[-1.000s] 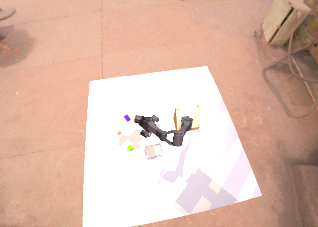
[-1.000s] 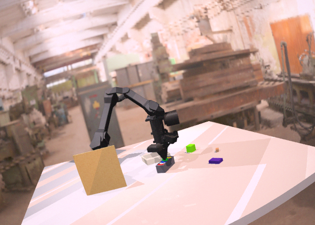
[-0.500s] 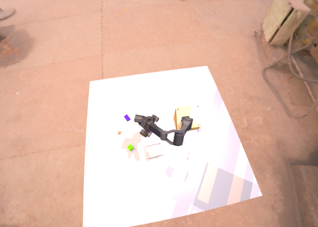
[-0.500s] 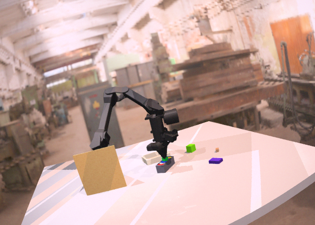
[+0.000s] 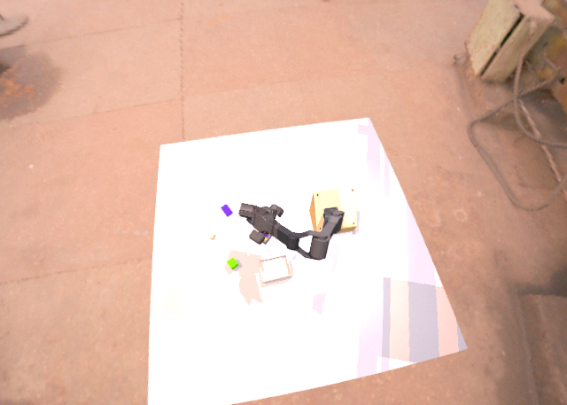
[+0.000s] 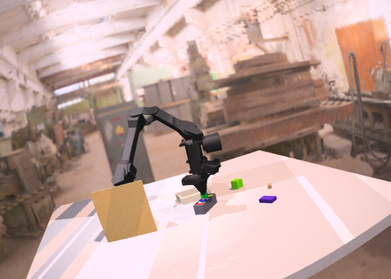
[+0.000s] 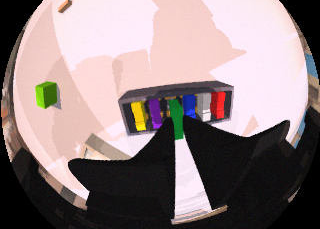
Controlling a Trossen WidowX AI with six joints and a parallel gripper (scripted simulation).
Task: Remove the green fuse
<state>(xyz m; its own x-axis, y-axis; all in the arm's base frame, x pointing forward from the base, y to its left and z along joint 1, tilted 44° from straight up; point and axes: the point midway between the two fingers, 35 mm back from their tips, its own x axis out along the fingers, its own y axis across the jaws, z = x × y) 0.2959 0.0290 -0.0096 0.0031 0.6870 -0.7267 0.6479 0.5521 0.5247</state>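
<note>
No brand, label or writing can be read on any object in these views.

The gripper (image 7: 179,143) points down over the fuse block (image 6: 205,204), its fingers clamped narrow on the green fuse (image 7: 176,119). In the wrist view the green fuse sits in line with the row, its lower end just below the block's front edge; whether it is fully out of its slot cannot be told. In the exterior view the fuse (image 6: 204,195) shows green just above the block's top, at the fingertips.

The block holds 6 fuses in a row: yellow fuse (image 7: 138,115), purple fuse (image 7: 156,112), the green one, blue fuse (image 7: 191,107), white fuse (image 7: 206,108) and red fuse (image 7: 219,107). The purple and blue fuses stand just beside the green fuse on either side, so side room is tight.

The tray (image 6: 189,195) lies just beside the block. The green cube (image 6: 236,183), purple tile (image 6: 267,199) and small orange block (image 6: 269,185) lie well apart from the block. The tan box (image 6: 123,209) stands at the arm's base.
</note>
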